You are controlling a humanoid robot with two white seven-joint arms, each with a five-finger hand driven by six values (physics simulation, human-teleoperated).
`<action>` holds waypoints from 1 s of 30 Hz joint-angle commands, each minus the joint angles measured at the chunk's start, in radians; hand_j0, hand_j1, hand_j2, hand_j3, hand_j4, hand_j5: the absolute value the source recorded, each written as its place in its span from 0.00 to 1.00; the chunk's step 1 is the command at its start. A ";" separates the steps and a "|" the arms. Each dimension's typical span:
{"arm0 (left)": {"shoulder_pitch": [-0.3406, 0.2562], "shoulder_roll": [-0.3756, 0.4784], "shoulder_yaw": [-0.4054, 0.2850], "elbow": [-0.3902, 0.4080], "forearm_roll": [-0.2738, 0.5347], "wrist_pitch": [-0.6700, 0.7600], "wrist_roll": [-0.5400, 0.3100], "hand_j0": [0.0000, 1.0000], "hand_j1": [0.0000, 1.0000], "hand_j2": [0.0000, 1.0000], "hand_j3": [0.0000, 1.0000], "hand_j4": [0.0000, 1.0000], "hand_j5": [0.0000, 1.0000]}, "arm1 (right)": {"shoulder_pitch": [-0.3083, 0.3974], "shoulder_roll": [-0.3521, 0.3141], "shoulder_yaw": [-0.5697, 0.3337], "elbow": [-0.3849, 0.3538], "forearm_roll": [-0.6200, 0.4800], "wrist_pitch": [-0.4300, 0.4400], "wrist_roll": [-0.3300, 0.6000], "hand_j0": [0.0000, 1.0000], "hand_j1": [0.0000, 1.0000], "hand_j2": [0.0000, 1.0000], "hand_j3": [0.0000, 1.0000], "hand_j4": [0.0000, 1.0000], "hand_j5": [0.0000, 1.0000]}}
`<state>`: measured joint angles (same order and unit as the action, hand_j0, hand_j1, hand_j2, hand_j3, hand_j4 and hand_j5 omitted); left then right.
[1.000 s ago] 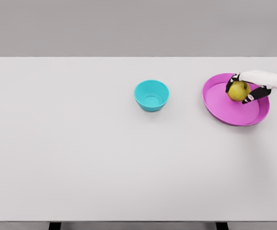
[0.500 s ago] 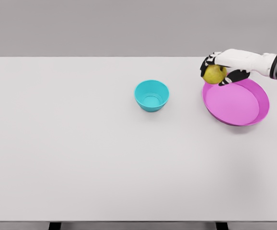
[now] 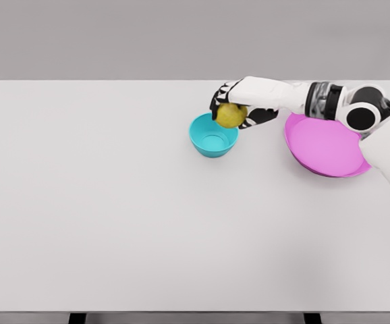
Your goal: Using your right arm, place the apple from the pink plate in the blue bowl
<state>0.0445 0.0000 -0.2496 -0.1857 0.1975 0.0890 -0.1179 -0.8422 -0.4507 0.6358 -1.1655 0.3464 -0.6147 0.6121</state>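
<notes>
Above the far right rim of the blue bowl, the apple is held clear of the worktop. It is yellow-green, and its lower edge overlaps the bowl's rim in the head view; whether it touches the rim cannot be told. The right hand grasps it, the dark fingers wrapped over the top and left side and a thumb showing below on the right. The fingers are closed around the fruit.

Half a second earlier the apple was held at the upper left edge of the pink plate; one second earlier it lay in the plate with the hand around it. It has since travelled leftward, off the plate and across the gap to the bowl. The right arm, white with a dark banded wrist section and a round joint, now reaches much further into view from the right edge, passing over the plate's far rim.

The plate holds nothing and sits to the right of the bowl, apart from it, where it was before. The bowl sits near the worktop's middle, towards the far side, also unmoved. The bowl's interior shows only its own base.

The left arm does not appear in the view.
</notes>
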 commanded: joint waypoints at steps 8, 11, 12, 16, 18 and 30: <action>0.002 0.000 0.000 0.000 0.000 0.000 0.000 1.00 1.00 1.00 1.00 1.00 1.00 | 0.011 0.055 0.001 0.043 0.054 0.004 -0.001 0.51 0.51 0.51 0.51 0.51 0.51; 0.000 0.000 0.000 0.000 0.000 0.000 0.000 1.00 1.00 1.00 1.00 1.00 1.00 | 0.011 0.078 0.002 0.076 0.055 0.004 -0.001 0.51 0.51 0.51 0.51 0.51 0.51; 0.000 0.000 0.000 0.000 0.000 0.000 0.000 1.00 1.00 1.00 1.00 1.00 1.00 | 0.011 0.083 0.004 0.084 0.055 0.004 -0.001 0.51 0.51 0.51 0.51 0.51 0.51; 0.000 0.000 0.000 0.000 0.000 0.000 0.000 1.00 1.00 1.00 1.00 1.00 1.00 | 0.008 0.101 0.002 0.104 0.077 0.004 -0.001 0.52 0.52 0.52 0.52 0.52 0.52; 0.000 0.000 0.000 0.000 0.000 0.000 0.000 1.00 1.00 1.00 1.00 1.00 1.00 | 0.008 0.101 0.002 0.104 0.077 0.004 -0.001 0.52 0.52 0.52 0.52 0.52 0.52; 0.000 0.000 0.001 0.000 0.000 0.000 0.000 1.00 1.00 1.00 1.00 1.00 1.00 | 0.003 0.116 0.002 0.119 0.075 0.004 -0.001 0.89 0.89 0.89 0.89 0.89 0.89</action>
<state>0.0460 0.0000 -0.2493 -0.1857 0.1975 0.0890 -0.1178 -0.8376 -0.3370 0.6411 -1.0513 0.4297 -0.6139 0.6114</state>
